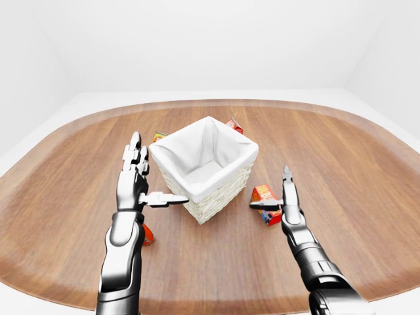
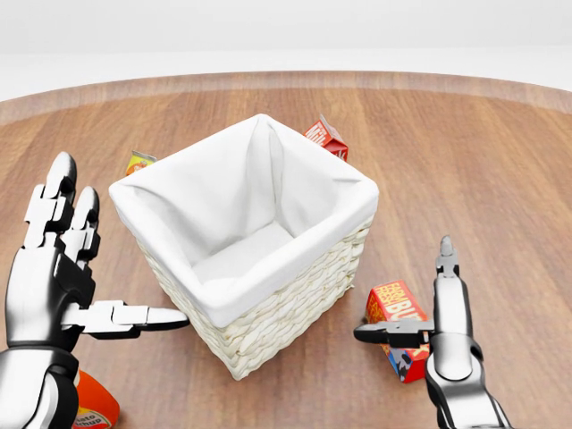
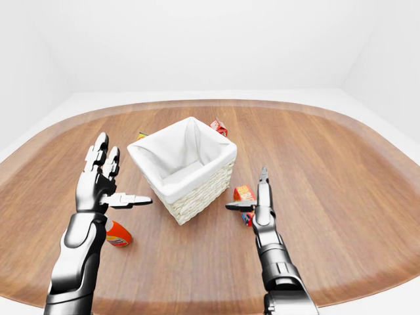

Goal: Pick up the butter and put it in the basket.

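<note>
The butter [image 2: 397, 313] is a red and orange box lying on the wooden table just right of the basket's lower corner, with part of it hidden behind my right hand. The basket [image 2: 284, 323] is white wicker with a white cloth liner, and nothing lies inside it. My right hand [image 2: 413, 299] is open and turned edge-on. Its thumb points left across the box and its fingers stand upright beside it, not closed round it. My left hand [image 2: 107, 259] is open to the left of the basket, palm toward it, holding nothing.
A red carton [image 2: 326, 138] stands past the basket's top corner. A small yellow-orange packet [image 2: 138, 162] lies at the upper left. An orange-red container [image 2: 90, 407] lies under my left forearm. The oval table's edge [image 1: 216, 303] runs close along the bottom.
</note>
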You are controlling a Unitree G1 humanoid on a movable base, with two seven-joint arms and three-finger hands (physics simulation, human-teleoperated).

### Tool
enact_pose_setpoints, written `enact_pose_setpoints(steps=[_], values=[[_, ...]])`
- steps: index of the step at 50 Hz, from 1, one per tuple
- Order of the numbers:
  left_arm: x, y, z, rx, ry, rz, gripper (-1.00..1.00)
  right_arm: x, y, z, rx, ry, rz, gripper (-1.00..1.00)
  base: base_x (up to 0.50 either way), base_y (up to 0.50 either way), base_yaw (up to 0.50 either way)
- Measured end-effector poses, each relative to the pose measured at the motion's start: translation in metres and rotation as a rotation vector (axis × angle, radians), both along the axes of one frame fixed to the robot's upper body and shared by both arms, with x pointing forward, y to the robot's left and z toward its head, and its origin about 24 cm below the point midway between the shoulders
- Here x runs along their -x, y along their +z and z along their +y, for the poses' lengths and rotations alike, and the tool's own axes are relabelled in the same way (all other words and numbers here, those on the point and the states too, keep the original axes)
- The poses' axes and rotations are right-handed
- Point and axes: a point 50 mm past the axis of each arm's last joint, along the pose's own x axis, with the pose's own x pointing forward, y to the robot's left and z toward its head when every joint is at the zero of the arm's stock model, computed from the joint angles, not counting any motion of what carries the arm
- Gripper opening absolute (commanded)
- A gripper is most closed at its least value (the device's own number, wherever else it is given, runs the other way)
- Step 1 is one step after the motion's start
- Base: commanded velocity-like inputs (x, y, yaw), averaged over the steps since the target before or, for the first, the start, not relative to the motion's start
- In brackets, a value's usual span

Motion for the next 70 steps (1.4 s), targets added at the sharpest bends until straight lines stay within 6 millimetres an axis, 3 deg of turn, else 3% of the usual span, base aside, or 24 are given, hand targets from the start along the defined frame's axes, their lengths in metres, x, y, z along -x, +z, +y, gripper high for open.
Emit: enact_pose_setpoints(steps=[10, 21, 51, 53, 55, 58, 60, 61, 62, 63, 70], values=[[-0.001, 0.004, -0.002, 0.002, -0.009, -0.018, 1.0, 0.011, -0.035, -0.006, 0.042, -0.08, 0.193, 1.0, 0.0, 0.0, 0.0], [0.0, 0.009, -0.003, 0.009, -0.016, -0.038, 1.0, 0.025, -0.054, -0.016, 0.091, -0.165, 0.306, 1.0, 0.0, 0.0, 0.0], [0.004, 0.017, -0.002, 0.011, -0.017, -0.077, 1.0, 0.021, -0.054, -0.008, 0.175, -0.156, 0.347, 1.0, 0.0, 0.0, 0.0], [0.005, 0.017, -0.002, 0.011, -0.017, -0.078, 1.0, 0.02, -0.053, -0.007, 0.179, -0.152, 0.344, 0.82, 0.0, 0.0, 0.0], [0.005, 0.018, -0.002, 0.01, -0.017, -0.08, 1.0, 0.019, -0.052, -0.006, 0.184, -0.148, 0.34, 0.77, 0.0, 0.0, 0.0], [0.005, 0.019, -0.002, 0.009, -0.016, -0.083, 1.0, 0.017, -0.05, -0.006, 0.191, -0.144, 0.335, 0.12, 0.0, 0.0, 0.0], [0.005, 0.019, -0.002, 0.008, -0.015, -0.085, 1.0, 0.015, -0.049, -0.006, 0.197, -0.142, 0.33, -0.47, 0.0, 0.0, 0.0], [0.005, 0.019, -0.001, 0.008, -0.015, -0.087, 1.0, 0.014, -0.048, -0.006, 0.203, -0.14, 0.327, -0.47, 0.0, 0.0, 0.0], [0.005, 0.02, -0.001, 0.008, -0.014, -0.088, 1.0, 0.014, -0.048, -0.005, 0.208, -0.135, 0.328, -0.86, 0.0, 0.0, 0.0], [0.005, 0.02, -0.001, 0.007, -0.013, -0.089, 1.0, 0.014, -0.048, -0.005, 0.212, -0.13, 0.331, -1.0, 0.0, 0.0, 0.0], [0.005, 0.022, 0.002, 0.007, -0.002, -0.097, 1.0, 0.015, -0.05, -0.004, 0.246, -0.103, 0.35, -1.0, 0.0, 0.0, 0.0]])
